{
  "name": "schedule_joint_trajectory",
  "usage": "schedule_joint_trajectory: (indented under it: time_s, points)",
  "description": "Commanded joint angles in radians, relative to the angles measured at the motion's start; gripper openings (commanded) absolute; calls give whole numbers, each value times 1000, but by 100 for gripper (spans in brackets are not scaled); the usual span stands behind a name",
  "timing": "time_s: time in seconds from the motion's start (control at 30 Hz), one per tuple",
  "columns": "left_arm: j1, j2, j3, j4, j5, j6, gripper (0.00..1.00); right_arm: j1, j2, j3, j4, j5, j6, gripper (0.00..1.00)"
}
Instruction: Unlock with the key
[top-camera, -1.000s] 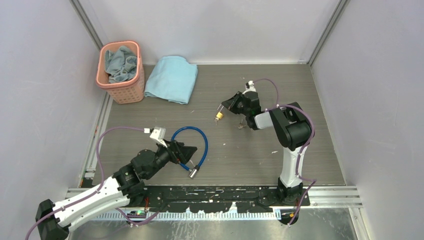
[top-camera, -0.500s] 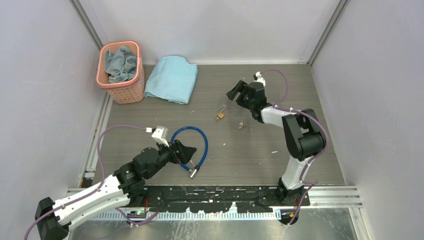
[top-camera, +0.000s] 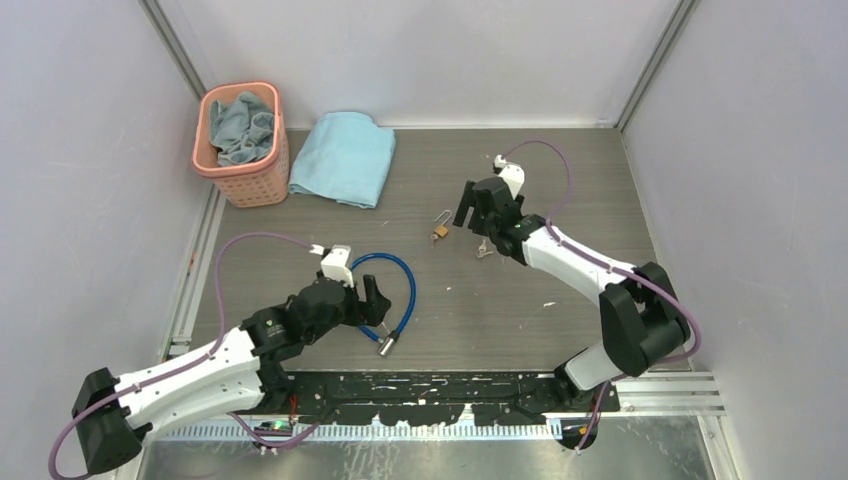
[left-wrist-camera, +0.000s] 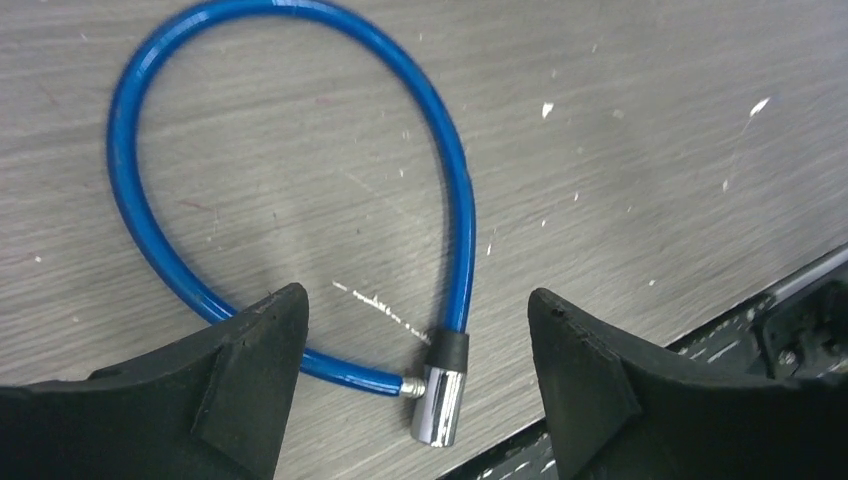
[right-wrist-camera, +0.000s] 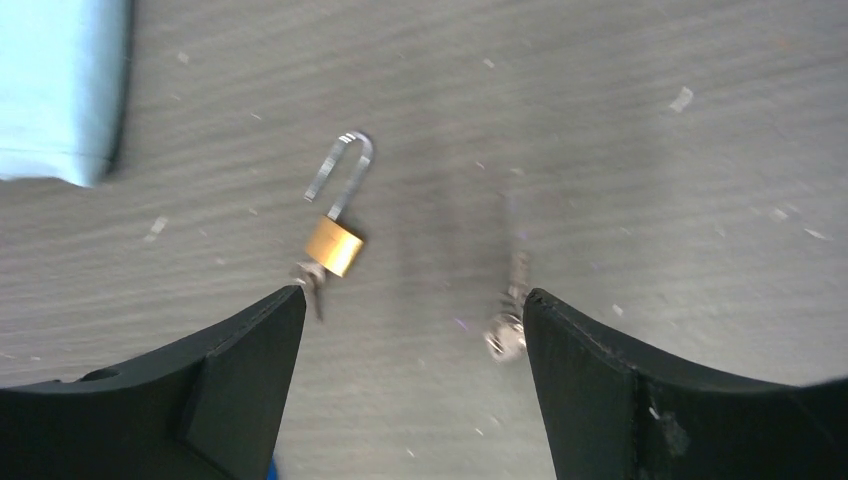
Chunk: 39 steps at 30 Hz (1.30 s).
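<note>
The right gripper (right-wrist-camera: 412, 292) gapes wide open and grips nothing. The key (right-wrist-camera: 309, 279), a tiny silvery-grey stub, juts from the base of the small brass padlock (right-wrist-camera: 334, 245), just beside the tip of one black wedge-shaped finger (right-wrist-camera: 240, 380). The padlock is a smooth golden block with one leg of its thin silver shackle (right-wrist-camera: 342, 168) out of the body, lying on the grey wood-grain table (right-wrist-camera: 620, 150) near a blurred silvery metal piece (right-wrist-camera: 506, 325), while the left gripper (left-wrist-camera: 418, 292) is spread open over the glossy blue cable (left-wrist-camera: 466, 250).
</note>
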Motion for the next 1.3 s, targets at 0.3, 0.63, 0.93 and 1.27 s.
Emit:
schedule_joint_trajectory:
  time_s: [0.3, 0.63, 0.93, 1.27]
  points:
    - [-7, 204, 68, -76, 265, 64, 79, -2, -205, -69, -399, 90, 57, 86]
    - [-92, 403, 108, -96, 210, 55, 72, -2, -302, -136, -480, 79, 118, 88]
    - [-190, 628, 199, -111, 130, 43, 75, -2, -306, -136, -525, 109, 140, 89]
    - [-218, 762, 250, -125, 50, -7, 50, -2, -310, -141, -522, 90, 134, 89]
